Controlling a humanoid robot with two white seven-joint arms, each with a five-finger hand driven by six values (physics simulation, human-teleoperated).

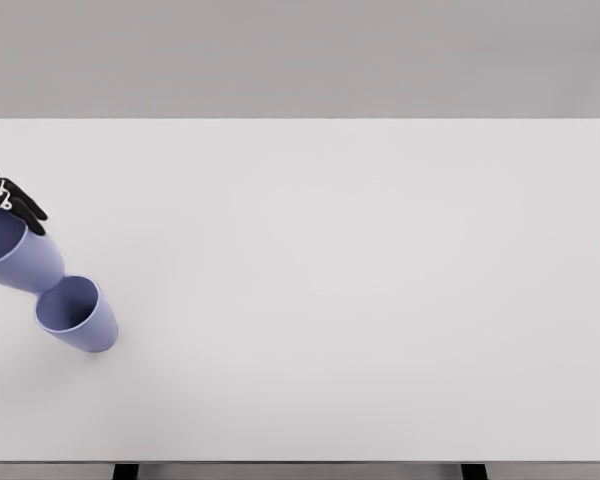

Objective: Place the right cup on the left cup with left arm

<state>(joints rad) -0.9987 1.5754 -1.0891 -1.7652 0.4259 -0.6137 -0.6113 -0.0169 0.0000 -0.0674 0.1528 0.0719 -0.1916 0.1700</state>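
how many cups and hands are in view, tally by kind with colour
Blue-purple cups: 2, one standing on the table at, one tilted at the left edge, its base touching the other's rim
Hands: 1, dark fingers at the tilted cup's rim
White tables: 1
Total: 4

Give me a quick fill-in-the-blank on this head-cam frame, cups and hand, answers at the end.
1. Both cups are the colour ____.
2. The held cup is tilted, and its base meets the rim of the ____ cup.
3. The left hand shows at the ____ edge of the picture, gripping the held cup.
4. Both cups sit over a white ____.

Answers: blue; standing; left; table
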